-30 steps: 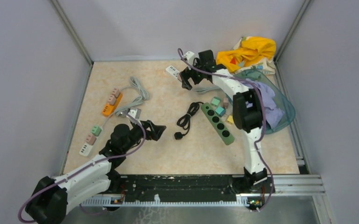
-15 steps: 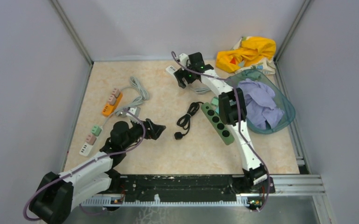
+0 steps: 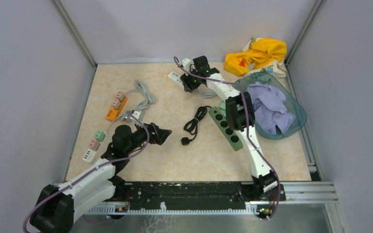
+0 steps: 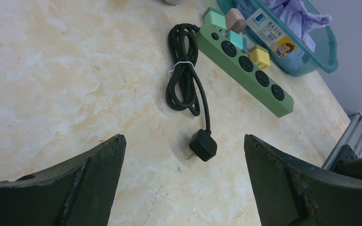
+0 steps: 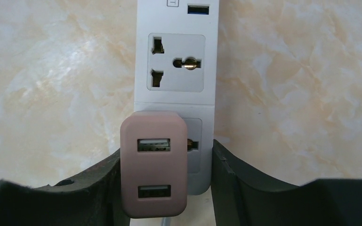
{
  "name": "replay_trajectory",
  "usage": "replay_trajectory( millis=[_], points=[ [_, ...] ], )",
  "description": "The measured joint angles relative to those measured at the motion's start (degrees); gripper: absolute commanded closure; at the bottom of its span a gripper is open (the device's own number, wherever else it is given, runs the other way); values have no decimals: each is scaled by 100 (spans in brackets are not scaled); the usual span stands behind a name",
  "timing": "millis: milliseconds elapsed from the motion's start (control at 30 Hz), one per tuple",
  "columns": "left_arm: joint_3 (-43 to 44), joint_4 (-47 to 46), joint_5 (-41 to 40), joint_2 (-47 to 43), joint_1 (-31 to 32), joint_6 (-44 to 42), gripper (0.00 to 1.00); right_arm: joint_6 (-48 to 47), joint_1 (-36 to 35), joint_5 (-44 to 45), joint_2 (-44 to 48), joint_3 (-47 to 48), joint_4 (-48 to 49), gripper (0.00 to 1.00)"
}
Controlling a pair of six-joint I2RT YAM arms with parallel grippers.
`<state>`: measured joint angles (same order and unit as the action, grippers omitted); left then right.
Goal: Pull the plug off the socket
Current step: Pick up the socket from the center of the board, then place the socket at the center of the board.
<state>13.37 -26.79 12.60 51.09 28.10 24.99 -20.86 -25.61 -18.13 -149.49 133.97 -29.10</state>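
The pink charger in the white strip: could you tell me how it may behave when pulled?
The pink charger looks rigid and smooth with rounded corners, so it may slip in a light grip. It is plugged into the white power strip, which looks light and unfastened, so the strip would probably lift with it.

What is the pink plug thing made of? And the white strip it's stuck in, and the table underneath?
The pink plug looks like smooth matte plastic: even colour, rounded corners. The white strip looks like plastic too, with a shiny metal bit in one hole. The table has a beige marble pattern; real stone or print, I can't tell.
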Motion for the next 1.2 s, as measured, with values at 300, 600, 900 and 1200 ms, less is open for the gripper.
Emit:
replay_trajectory(
  millis=[300,600,900,1200],
  points=[
    [0,442,129,-1180,-4,118,0,-221,0,-1556,1585,-975,-422,100],
    [20,608,575,-2415,-13,704,0,-1134,-15,-2761,4310,-2413,-763,100],
    [505,890,846,-2992,-13,909,0,-2605,-26,-3423,6284,-5254,-1384,100],
    [-72,291,1401,-2833,-13,1040,0,-4614,-337,-3309,6985,-7368,-1858,100]
  ],
)
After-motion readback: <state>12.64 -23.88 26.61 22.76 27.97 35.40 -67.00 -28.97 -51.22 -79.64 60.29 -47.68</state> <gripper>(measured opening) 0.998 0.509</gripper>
